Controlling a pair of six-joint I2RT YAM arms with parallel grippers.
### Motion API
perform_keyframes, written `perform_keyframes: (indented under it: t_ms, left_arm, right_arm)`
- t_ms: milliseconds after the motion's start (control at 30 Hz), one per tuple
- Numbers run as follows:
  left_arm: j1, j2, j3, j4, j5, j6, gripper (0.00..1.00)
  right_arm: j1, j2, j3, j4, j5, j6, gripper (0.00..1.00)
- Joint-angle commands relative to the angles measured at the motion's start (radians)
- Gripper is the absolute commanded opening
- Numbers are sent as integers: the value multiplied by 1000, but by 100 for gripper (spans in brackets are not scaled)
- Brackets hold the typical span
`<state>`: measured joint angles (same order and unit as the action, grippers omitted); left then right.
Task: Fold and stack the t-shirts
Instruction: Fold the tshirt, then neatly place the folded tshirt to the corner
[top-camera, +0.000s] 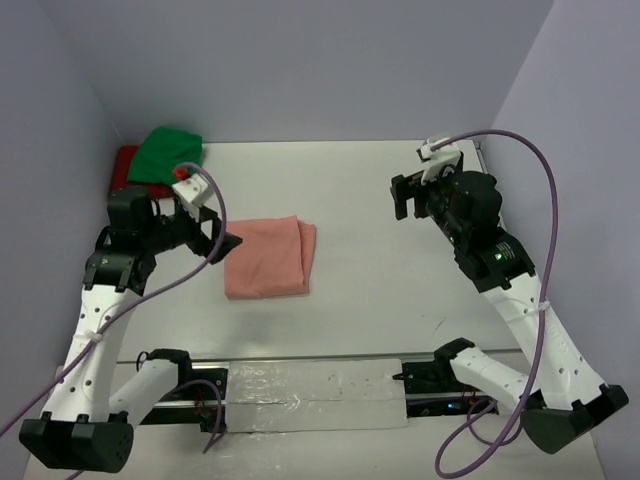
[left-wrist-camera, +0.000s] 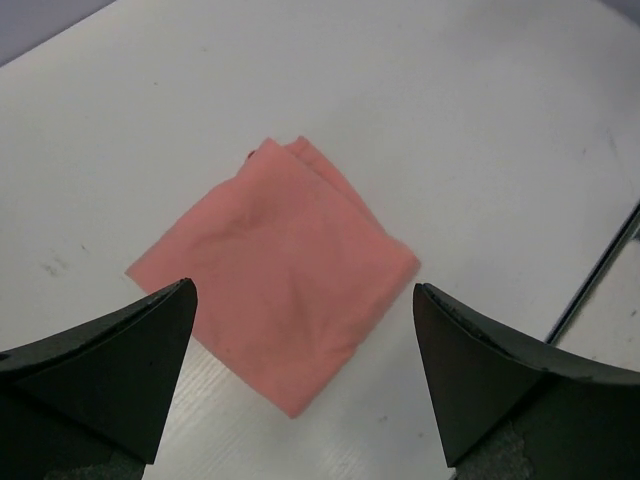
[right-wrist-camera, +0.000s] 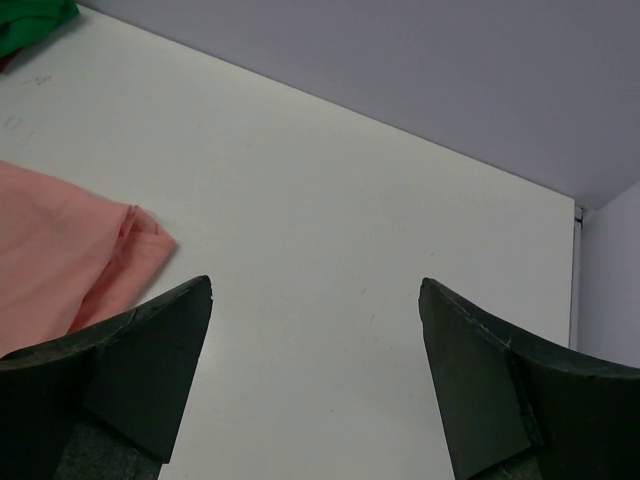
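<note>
A salmon-pink t-shirt (top-camera: 268, 257) lies folded into a flat square near the middle of the table; it also shows as the pink shirt (left-wrist-camera: 280, 270) and at the left edge as the pink shirt (right-wrist-camera: 60, 260). A bright green t-shirt (top-camera: 168, 152) is bunched on top of a red t-shirt (top-camera: 125, 161) in the far left corner; a bit of the green shirt (right-wrist-camera: 30, 20) shows at the top left of the right wrist view. My left gripper (top-camera: 222, 243) hovers open just left of the pink shirt, empty, as seen by the left gripper (left-wrist-camera: 305, 290). My right gripper (top-camera: 408, 197) is open and empty over bare table to the right, like the right gripper (right-wrist-camera: 315, 285).
Grey-lilac walls (top-camera: 300, 60) close the table at the back and on both sides. A strip of clear tape or foil (top-camera: 310, 392) runs along the near edge between the arm bases. Purple cables (top-camera: 545, 190) loop from both arms.
</note>
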<state>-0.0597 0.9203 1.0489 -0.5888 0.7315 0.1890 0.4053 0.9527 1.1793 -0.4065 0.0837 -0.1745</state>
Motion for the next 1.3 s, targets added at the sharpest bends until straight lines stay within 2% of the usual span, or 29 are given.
perform_keyframes:
  t_ms: [0, 67, 100, 167, 200, 267, 300, 333, 467, 567, 667, 833, 1033, 1267]
  left_arm:
    - [-109, 0, -59, -23, -190, 185, 99]
    - [-190, 24, -157, 32, -276, 216, 99]
    - [-228, 52, -188, 61, -385, 227, 99]
    - [-328, 69, -283, 142, -469, 248, 97]
    - [-368, 65, -314, 185, -585, 245, 97]
    - [-483, 64, -402, 272, -697, 282, 97]
    - [-558, 68, -429, 306, -798, 293, 97]
    - [-586, 77, -453, 328, -826, 302, 97]
    - [-621, 156, -504, 368, -817, 305, 96]
    - [-673, 231, -546, 432, -874, 309, 96]
    - [-726, 276, -585, 539, -957, 320, 97]
    - [-790, 344, -579, 616, -958, 284, 98]
    - [-905, 405, -626, 816, -1136, 268, 98]
    - [-928, 639, -599, 935, -1245, 268, 89]
  right_arm:
    - [-13, -40, -33, 5, 37, -17, 91]
    - [-19, -46, -49, 9, 39, -26, 91]
    - [-22, -45, -52, 9, 50, -26, 91]
    - [-26, -29, -56, 9, 56, -26, 91]
    - [-28, -23, -56, 8, 59, -28, 91]
    - [-33, -5, -63, 14, 71, -37, 91]
    - [-36, 13, -72, 18, 73, -45, 92]
    - [-39, 32, -70, 15, 74, -51, 93]
    - [-57, 145, -43, -57, 76, 2, 91]
    - [-75, 124, -112, 7, 19, -5, 92]
    - [-82, 123, -109, -12, 18, -2, 93]
    - [-108, 149, -98, -20, 19, 12, 93]
    - [-129, 130, -92, -25, -7, 18, 93]
    - [-143, 123, -73, -43, -32, 24, 93]
